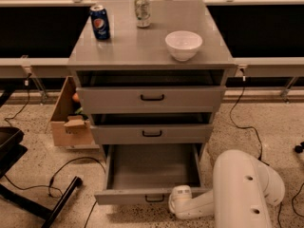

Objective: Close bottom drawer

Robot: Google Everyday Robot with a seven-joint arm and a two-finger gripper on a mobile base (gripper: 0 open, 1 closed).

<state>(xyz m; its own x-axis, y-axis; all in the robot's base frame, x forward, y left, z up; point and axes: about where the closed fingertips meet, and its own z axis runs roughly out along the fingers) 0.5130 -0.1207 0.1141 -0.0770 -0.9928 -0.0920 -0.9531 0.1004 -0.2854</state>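
The bottom drawer (152, 172) of the grey cabinet is pulled far out, showing a plain grey tray inside. Its slim front (128, 196) with a small black bar handle (155, 198) faces me at the bottom of the view. My white arm (242, 189) reaches in from the lower right. The gripper (179, 198) sits against the right end of the drawer front, just right of the handle. The middle drawer (152, 134) and the top drawer (152, 99) above stand slightly out.
On the cabinet top (152, 46) stand a blue soda can (100, 22), a silver can (141, 10) and a white bowl (183, 44). A cardboard box (71, 122) sits left of the cabinet. Cables (66, 170) and a black stand leg (57, 205) lie on the floor.
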